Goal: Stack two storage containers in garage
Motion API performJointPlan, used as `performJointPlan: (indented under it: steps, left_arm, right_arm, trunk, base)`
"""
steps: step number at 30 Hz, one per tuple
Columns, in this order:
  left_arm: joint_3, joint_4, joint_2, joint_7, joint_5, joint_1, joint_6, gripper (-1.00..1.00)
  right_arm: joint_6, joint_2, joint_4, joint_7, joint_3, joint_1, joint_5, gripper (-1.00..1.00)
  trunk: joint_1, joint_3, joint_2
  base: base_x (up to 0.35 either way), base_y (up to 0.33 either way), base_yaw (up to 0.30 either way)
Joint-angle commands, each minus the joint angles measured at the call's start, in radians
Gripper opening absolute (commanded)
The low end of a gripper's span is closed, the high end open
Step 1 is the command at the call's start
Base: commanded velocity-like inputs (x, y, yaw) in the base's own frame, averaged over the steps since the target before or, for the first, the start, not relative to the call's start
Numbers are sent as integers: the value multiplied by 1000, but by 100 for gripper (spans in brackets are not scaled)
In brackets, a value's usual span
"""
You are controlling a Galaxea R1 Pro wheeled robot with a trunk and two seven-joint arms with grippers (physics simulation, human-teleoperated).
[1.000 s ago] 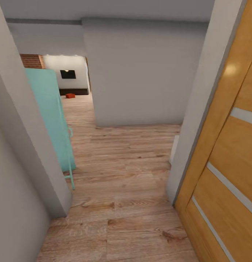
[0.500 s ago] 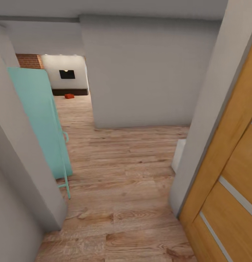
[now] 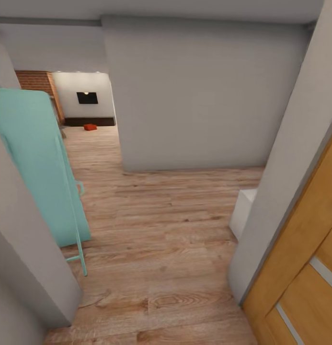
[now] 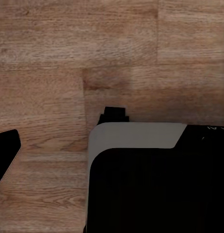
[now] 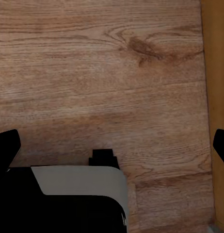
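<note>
Head view: wood-plank hallway point(image 3: 161, 230) leads to a distant red container point(image 3: 90, 127); gripper states can't be told.

Wood-plank floor point(image 3: 166, 230) matt; door point(image 3: 304, 268) glossy wood.

Light wood-plank floor point(image 3: 161, 230) underfoot, running from 6 o'clock up a corridor toward 11 o'clock. Plain grey wall block point(image 3: 199, 96) dead ahead at 12 o'clock. Grey wall corner point(image 3: 22, 249) at 8 o'clock, with a flat turquoise panel on thin legs point(image 3: 36, 163) leaning just beside it. Honey-coloured wooden door with pale inset strips point(image 3: 304, 268) at 4 o'clock, against a grey door jamb point(image 3: 285, 182). Small white box-shaped piece point(image 3: 243, 211) low at 3 o'clock. Far off at 11 o'clock: red-brick wall point(image 3: 39, 81), white wall with black wall-mounted screen point(image 3: 87, 97), long dark low cabinet point(image 3: 89, 121).
</note>
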Motion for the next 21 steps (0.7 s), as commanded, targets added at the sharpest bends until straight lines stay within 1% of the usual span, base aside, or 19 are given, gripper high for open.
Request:
performJointPlan:
  steps: [1, 16, 18, 21]
  left_arm:
    - [-6, 4, 0, 0, 10, -2, -6, 100]
    - [-6, 4, 0, 0, 10, -2, -6, 100]
    - [-6, 4, 0, 0, 10, -2, -6, 100]
    - [-6, 4, 0, 0, 10, -2, -6, 100]
  right_arm:
    - [-6, 0, 3, -2, 6, -1, -5, 100]
    - [-6, 0, 3, -2, 6, -1, -6, 100]
    - [-6, 0, 3, -2, 6, -1, -6, 100]
    - [-6, 1, 3, -2, 6, -1, -7, 100]
  trunk:
    - [1, -1, -1]
    - [1, -1, -1]
    - [1, -1, -1]
    - [1, -1, -1]
  base:
    - [341, 0, 0]
    - [341, 0, 1]
    - [341, 0, 91]
    - [341, 0, 213]
